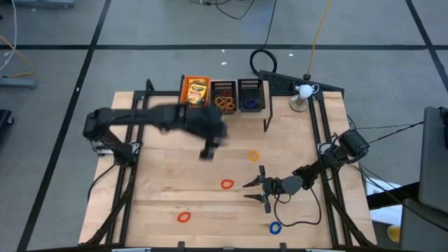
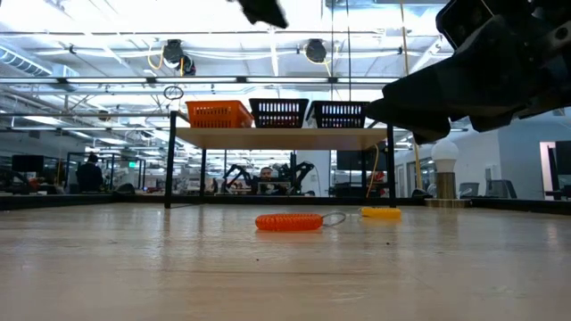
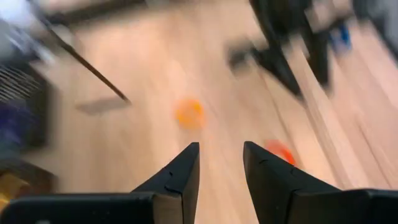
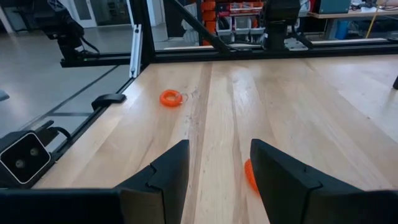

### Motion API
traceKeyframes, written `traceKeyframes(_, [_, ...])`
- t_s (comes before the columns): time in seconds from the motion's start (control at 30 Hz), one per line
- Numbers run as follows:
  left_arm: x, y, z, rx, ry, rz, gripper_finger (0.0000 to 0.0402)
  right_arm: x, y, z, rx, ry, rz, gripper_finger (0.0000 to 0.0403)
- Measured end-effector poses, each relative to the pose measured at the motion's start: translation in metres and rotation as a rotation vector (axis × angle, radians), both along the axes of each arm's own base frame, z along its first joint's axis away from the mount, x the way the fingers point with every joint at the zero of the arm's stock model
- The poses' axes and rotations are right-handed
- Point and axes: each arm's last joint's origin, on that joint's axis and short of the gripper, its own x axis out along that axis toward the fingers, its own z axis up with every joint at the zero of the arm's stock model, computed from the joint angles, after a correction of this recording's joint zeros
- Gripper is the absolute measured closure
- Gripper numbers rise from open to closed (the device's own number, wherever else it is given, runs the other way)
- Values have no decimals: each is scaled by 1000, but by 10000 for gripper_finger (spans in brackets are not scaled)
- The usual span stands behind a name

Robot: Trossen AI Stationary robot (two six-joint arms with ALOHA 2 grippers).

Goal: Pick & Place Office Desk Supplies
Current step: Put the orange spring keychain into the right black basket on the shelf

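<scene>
Orange coiled rubber-band ring (image 1: 253,155) lying mid-tabletop; left gripper (image 3: 220,163) hovering nearby, fingers parted, empty. Straddle ring squarely before closing. Right gripper (image 4: 219,163) waiting open.

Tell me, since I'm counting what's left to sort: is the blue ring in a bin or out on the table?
Out. The blue ring lies on the bare table, far from the bins.

Red coiled ring (image 2: 288,222) on wooden table (image 2: 178,267), yellow ring (image 2: 381,212) beyond, orange bin (image 2: 219,114) and two black bins (image 2: 278,112) on shelf.
</scene>
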Motion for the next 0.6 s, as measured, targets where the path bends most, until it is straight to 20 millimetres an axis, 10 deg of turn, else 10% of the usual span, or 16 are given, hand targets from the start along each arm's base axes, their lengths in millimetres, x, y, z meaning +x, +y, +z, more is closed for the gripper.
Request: traceKeyframes(0.6, [-76,-158,-91,67,546,67,282,0,0,-1,75,17,-11,243])
